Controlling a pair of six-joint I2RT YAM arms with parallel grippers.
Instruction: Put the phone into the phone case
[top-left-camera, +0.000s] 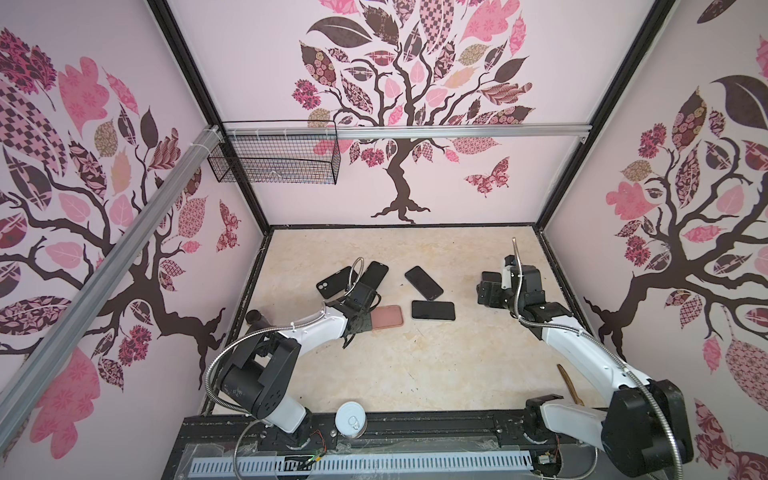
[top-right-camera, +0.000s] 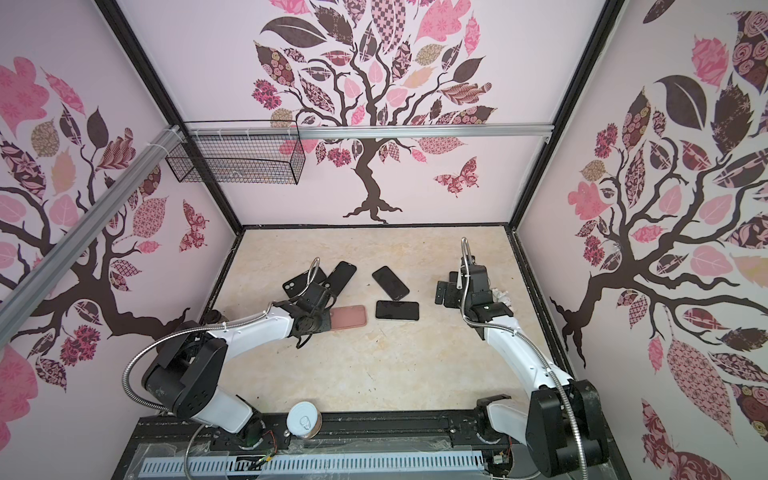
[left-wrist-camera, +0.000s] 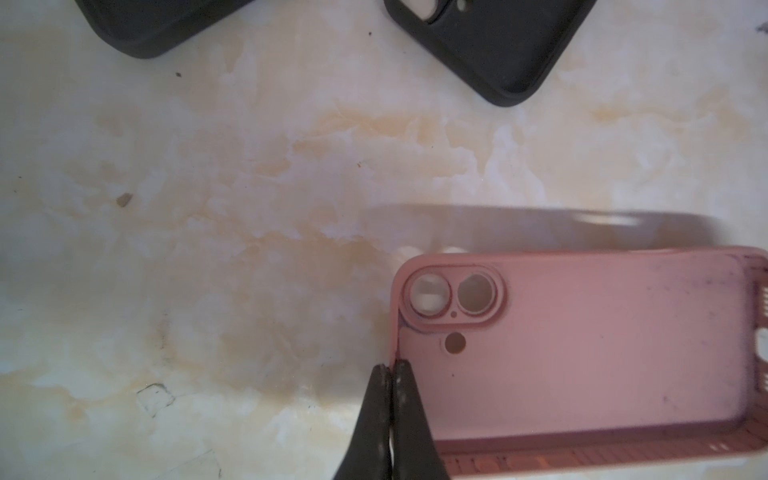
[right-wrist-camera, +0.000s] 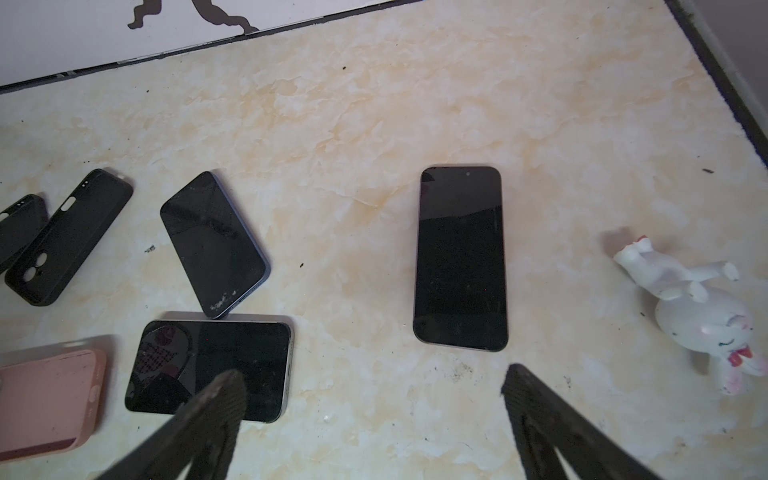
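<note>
The left gripper (left-wrist-camera: 390, 372) has its jaws pinched together on the short wall of the pink soft-rubber phone case (left-wrist-camera: 582, 353), just beside the twin round camera cut-outs. The case lies open side up in the lower right of the left wrist view and throws a soft shadow on the cream marble-patterned table (left-wrist-camera: 208, 208) along its long edge. In both top views it sits left of centre (top-left-camera: 390, 316), one end hidden under the left arm's wrist. The right gripper (right-wrist-camera: 371, 382) hangs with jaws spread wide and nothing between them. Its two dark fingers frame the bottom of the right wrist view, and just beyond them, right of centre, lies the black glass-fronted phone (right-wrist-camera: 460, 257), screen up, well apart from the rest. Left in that view, an angled dark phone (right-wrist-camera: 214, 243) comes corner-close to a crosswise dark phone (right-wrist-camera: 208, 370), which lies just beside the pink case. Two black phone cases (right-wrist-camera: 68, 237) lie side by side at the far left edge — a white rabbit figurine (right-wrist-camera: 702, 316) lies toppled at the right edge
</note>
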